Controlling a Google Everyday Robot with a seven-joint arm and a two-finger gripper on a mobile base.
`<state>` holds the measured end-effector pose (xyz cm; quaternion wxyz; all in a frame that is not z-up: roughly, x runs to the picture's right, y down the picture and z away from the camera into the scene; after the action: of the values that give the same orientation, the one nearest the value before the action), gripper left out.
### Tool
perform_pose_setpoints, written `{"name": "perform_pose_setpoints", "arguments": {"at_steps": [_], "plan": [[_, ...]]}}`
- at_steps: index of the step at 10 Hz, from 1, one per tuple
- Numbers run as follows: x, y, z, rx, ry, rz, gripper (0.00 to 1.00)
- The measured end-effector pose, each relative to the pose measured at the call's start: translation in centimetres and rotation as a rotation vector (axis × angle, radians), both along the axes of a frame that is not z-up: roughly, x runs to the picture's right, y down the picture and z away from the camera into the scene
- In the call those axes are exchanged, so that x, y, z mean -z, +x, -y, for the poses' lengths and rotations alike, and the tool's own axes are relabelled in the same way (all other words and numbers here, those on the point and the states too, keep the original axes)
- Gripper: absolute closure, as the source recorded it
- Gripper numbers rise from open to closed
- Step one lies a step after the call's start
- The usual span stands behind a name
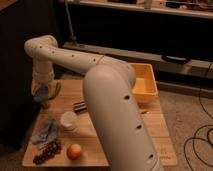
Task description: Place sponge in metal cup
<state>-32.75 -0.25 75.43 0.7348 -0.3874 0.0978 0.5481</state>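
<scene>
The end effector [45,93] hangs over the worktop's [155,135] far left corner, clamped on the blue-grey sponge [44,92]. The dark metal cup [80,106] lies on its side near the white cup [68,120]

The gripper [44,96] hangs over the table's [155,135] far left corner. The metal cup [80,106] lies behind the white cup [68,120]; the cloth [45,129] lies left, with grapes [46,151] and an apple [74,151] in front. The tray [145,80] sits at the far right.
</scene>
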Motion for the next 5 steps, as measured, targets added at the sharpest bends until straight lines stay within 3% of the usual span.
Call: {"name": "perform_pose_setpoints", "arguments": {"at_steps": [5], "plan": [[-2.7,-0.5,0.7,-0.027,-0.05,-0.005,1.0]]}}
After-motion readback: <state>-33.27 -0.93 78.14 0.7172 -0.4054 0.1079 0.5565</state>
